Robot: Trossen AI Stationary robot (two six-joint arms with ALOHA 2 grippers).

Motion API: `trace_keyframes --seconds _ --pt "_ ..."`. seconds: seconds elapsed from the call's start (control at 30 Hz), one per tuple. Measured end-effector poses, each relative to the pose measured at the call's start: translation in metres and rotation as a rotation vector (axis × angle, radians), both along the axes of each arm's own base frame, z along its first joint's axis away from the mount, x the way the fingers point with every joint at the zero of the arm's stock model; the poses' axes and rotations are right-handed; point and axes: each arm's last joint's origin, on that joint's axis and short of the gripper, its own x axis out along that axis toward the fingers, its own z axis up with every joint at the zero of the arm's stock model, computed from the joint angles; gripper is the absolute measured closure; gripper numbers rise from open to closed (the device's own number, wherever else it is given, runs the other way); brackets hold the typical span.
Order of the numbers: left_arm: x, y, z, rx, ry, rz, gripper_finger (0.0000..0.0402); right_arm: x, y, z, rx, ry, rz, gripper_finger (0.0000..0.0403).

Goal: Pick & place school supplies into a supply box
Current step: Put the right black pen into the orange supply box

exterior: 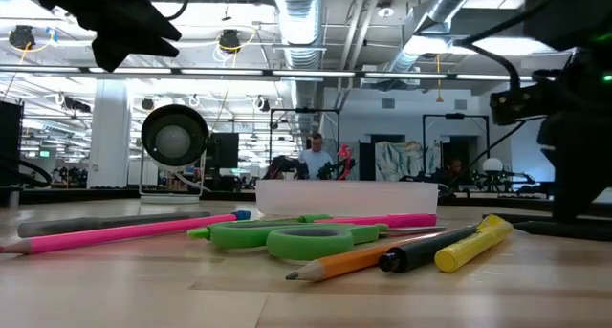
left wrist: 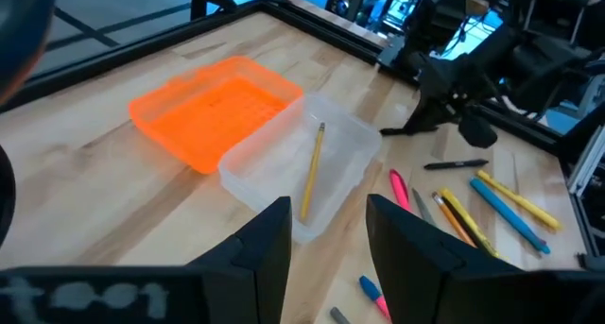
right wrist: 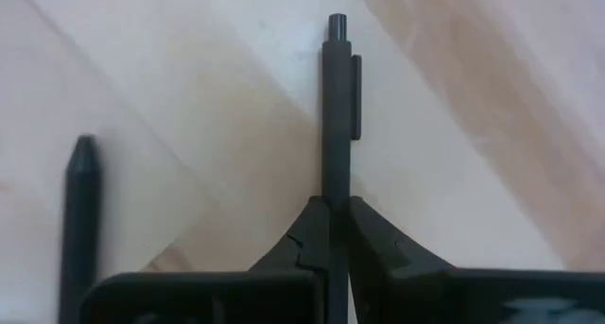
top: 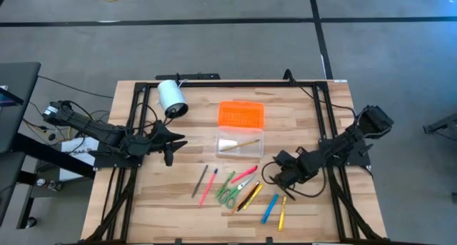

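Note:
The clear supply box (top: 240, 143) stands open mid-table with one pencil (left wrist: 311, 169) inside. Its orange lid (top: 241, 114) lies just beyond it. Pens, pencils, markers and green-handled scissors (top: 227, 193) lie scattered on the wood nearer the front edge. My right gripper (right wrist: 337, 206) is low over the table to the right of this scatter (top: 275, 175), shut on a dark pen (right wrist: 337, 97). My left gripper (left wrist: 326, 239) hovers open to the left of the box (top: 171, 141), touching nothing. My right gripper pinches the dark pen's barrel (right wrist: 337, 178) between its two fingertips, just behind the clip. The pen runs along the fingers and sticks out past their tips, clip end (right wrist: 337, 26) foremost. The arm reaches in low from the table's right. Whether the pen is lifted off the wood, I cannot tell.
A white cylinder (top: 171, 98) lies near the far left corner. A second dark pen (left wrist: 457, 163) lies on the wood beside the right gripper. Black frame rails (top: 235, 82) border the table. Bare wood lies left of the scatter. A person (exterior: 314, 156) shows far behind in the room.

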Motion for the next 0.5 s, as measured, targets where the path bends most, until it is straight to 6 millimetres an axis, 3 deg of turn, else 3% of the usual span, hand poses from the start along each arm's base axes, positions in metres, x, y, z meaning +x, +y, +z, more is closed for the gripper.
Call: trace_keyframes --seconds 0.33,0.5 --pt "0.000 0.001 0.000 -0.004 -0.012 0.038 0.0275 0.004 -0.014 0.012 -0.113 -0.013 -0.051 0.0402" --pt "0.000 0.002 0.001 0.011 -0.019 0.071 0.0274 0.005 -0.015 0.028 -0.135 -0.089 -0.055 0.0402"
